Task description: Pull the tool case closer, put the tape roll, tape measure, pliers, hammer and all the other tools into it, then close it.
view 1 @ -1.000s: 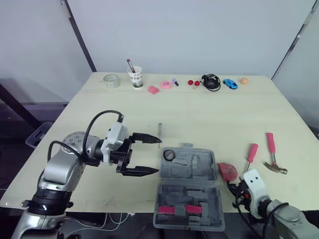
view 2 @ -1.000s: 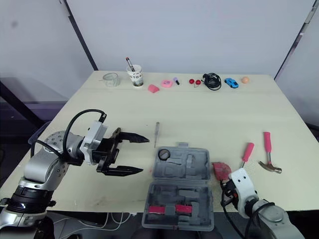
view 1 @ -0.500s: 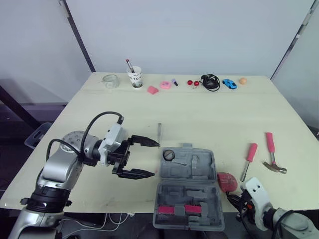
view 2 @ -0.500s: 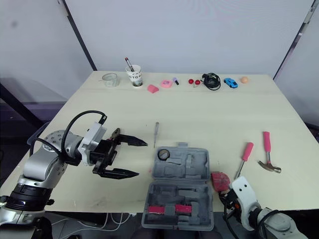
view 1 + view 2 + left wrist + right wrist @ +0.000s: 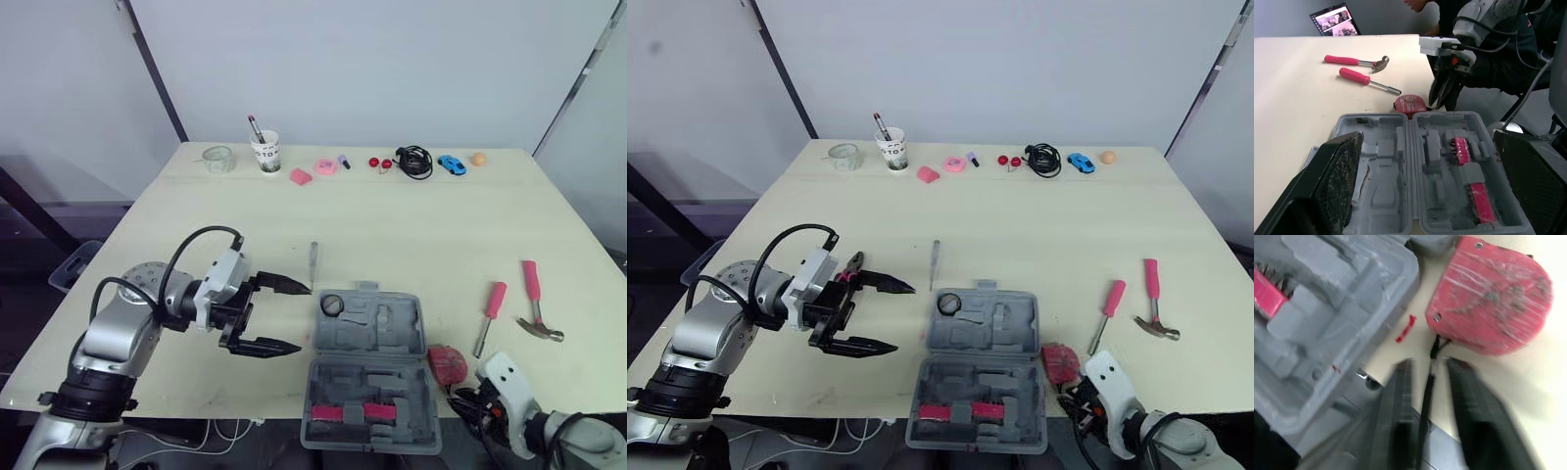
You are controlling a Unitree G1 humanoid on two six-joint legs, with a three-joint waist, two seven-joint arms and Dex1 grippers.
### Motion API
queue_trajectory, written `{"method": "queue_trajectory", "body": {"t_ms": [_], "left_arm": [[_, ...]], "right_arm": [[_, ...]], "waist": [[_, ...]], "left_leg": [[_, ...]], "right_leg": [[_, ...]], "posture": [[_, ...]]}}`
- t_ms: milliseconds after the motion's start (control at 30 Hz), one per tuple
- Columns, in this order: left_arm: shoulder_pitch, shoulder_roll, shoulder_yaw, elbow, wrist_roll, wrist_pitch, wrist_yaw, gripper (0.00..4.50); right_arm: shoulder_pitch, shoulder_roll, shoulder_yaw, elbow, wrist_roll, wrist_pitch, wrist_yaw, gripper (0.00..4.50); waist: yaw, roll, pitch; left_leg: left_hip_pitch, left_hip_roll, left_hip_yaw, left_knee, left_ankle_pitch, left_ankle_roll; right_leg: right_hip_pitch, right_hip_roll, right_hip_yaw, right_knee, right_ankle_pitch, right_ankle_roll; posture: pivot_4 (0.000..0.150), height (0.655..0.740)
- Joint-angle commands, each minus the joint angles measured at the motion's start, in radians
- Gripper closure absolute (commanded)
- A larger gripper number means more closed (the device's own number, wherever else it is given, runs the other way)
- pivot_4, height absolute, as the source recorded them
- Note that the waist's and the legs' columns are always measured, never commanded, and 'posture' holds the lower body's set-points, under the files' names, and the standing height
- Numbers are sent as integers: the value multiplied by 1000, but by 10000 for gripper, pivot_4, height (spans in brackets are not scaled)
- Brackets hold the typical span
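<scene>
Near edge of the tabletop [image 5: 411,225]: the grey tool case [image 5: 370,338] lies open flat, both halves facing up, the near half reaching past the edge.
Inside the case, far half: the black tape roll [image 5: 332,305] sits in the far-left corner.
Inside the case, near half: a pink-handled tool [image 5: 353,412] lies in its moulded slot; which tool it is I cannot tell.
Left pincer [image 5: 302,317]: spread wide and holding nothing, it hovers just left of the case with its fingertips pointing at the case's left side.
Right pincer [image 5: 1444,93]: low at the near right corner of the case, its fingers [image 5: 1400,401] parted by a narrow gap and gripping nothing; they are blurred in the right wrist view.
Tape measure [image 5: 449,362]: red, on the tabletop just beside the case's right side, right in front of the right pincer; its black strap [image 5: 1432,355] runs into the gap between the fingers.
Screwdriver [image 5: 490,304]: pink handle, on the tabletop right of the case, apart from it.
Hammer [image 5: 537,299]: pink handle, just right of the screwdriver.
Thin metal tool [image 5: 313,257]: lying beyond the case's far-left corner.
Far edge: a glass jar [image 5: 217,159], a paper cup [image 5: 265,152] with a pen, a black cable [image 5: 415,162], a blue toy car [image 5: 452,164] and an orange ball [image 5: 478,158] in a row.
</scene>
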Motion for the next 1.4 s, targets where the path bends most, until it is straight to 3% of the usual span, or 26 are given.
{"method": "queue_trajectory", "body": {"t_ms": [33, 133, 167, 467, 800, 1400], "left_arm": [[3, 16, 23, -24, -21, -14, -34, 0], [4, 18, 26, -22, -23, -16, -34, 0], [4, 18, 27, -21, -24, -17, -34, 0], [13, 13, 33, -31, -27, -27, -17, 0], [56, 20, 65, -66, -33, -33, 16, 0], [125, 40, 108, -130, -73, 6, 25, 0]], "right_arm": [[30, -51, -72, -29, 23, -52, 68, 17016], [52, -103, -111, -19, 32, -114, 144, 3040], [55, -116, -121, -11, 35, -141, 170, 1224], [-71, -161, -128, 213, -2, -529, 411, 1224], [-398, -197, 8, 570, -89, -795, 630, 1224], [-622, -174, 181, 812, -225, -945, 728, 1224]], "waist": [[0, 0, 0], [1, 0, 0], [1, 0, 0], [-1, -1, 0], [-3, 0, 1], [0, 1, 1]], "left_leg": [[0, 0, 0, 0, 0, 0], [0, 0, 0, 0, 0, 0], [0, 0, 0, 0, 0, 0], [1, 0, 1, 1, 0, 0], [1, 0, 1, 1, 0, 0], [1, 0, 1, 1, 0, 0]], "right_leg": [[0, 0, 0, 0, 0, 0], [0, 0, 0, 0, 0, 0], [1, 0, 0, 0, 0, 1], [1, 0, 0, -1, 1, 1], [2, 0, 0, -1, 2, 3], [1, 0, 0, 1, 2, 3]], "posture": [[1500, 7400], [1500, 7400], [1500, 7400], [1500, 7400], [1500, 7400], [1500, 7400]]}}
